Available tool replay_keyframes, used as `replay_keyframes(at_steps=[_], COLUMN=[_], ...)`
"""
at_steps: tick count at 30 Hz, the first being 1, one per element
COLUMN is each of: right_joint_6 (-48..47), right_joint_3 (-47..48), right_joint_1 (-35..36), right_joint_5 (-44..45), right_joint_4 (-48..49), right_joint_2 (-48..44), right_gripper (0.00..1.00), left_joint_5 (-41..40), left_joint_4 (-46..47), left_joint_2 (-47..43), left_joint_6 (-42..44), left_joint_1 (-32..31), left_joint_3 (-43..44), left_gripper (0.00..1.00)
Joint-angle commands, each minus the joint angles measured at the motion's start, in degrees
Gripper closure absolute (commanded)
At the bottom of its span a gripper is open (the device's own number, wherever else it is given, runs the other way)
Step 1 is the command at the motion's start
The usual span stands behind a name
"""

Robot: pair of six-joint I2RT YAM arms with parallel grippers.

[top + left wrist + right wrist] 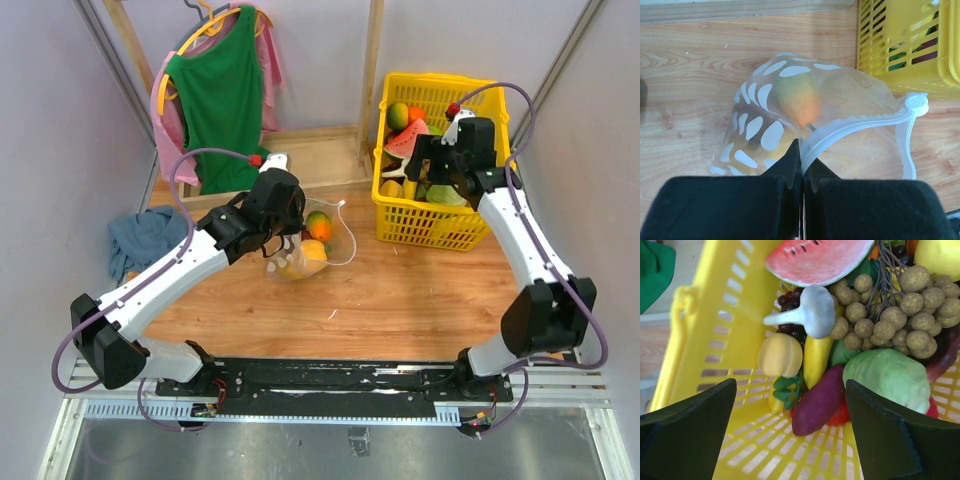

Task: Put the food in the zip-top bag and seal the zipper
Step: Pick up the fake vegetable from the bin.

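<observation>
Overhead, two white robot arms reached over a wooden table [400, 290]. The left gripper [801, 159] had its black fingers pressed together, pinching the zipper [860, 122], a pale strip that curved up and away to the right from the grip. Beyond that strip sat the zip-top bag [765, 125], clear plastic printed with white dots. It rested on the wood left of centre, near a yellow basket [430, 225] but apart from it, and its mouth looked open. Inside lay a green-orange mango [801, 102], and a yellow fruit [312, 250] showed lower in the bag. The right gripper [790, 390] hovered over the basket with its fingers spread wide and nothing between them. Beneath it the basket was crowded with toy food: a watermelon slice [815, 260], a white garlic bulb [812, 310], a pale yellow round fruit [780, 355], a yellow banana [816, 360], a dark purple fruit [817, 407], a green cabbage [890, 375] and a bunch of brown longans [900, 305]. Near the table's left edge lay a crumpled blue cloth [145, 240]. Behind it, against the back wall, a green shirt [220, 95] hung on a hanger over a pink garment [168, 125].
</observation>
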Motion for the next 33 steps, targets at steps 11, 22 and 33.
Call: replay_keyframes(at_steps=[11, 22, 33], right_joint_6=[7.8, 9.9, 7.2], right_joint_3=[9.5, 8.3, 7.8], right_joint_1=[-7.6, -7.6, -7.6], right_joint_5=[-13.3, -23.0, -23.2], right_joint_4=[12.4, 14.9, 15.3], right_joint_2=[19.2, 23.5, 23.1], right_gripper=[0.22, 0.48, 0.84], left_joint_5=[2.0, 2.9, 2.8], left_joint_4=[3.0, 2.9, 2.6], left_joint_2=[-1.0, 0.6, 0.8], left_joint_6=[0.5, 0.9, 0.5], left_joint_1=[0.5, 0.5, 0.5], left_joint_3=[-0.1, 0.6, 0.7], left_gripper=[1.00, 1.00, 1.00])
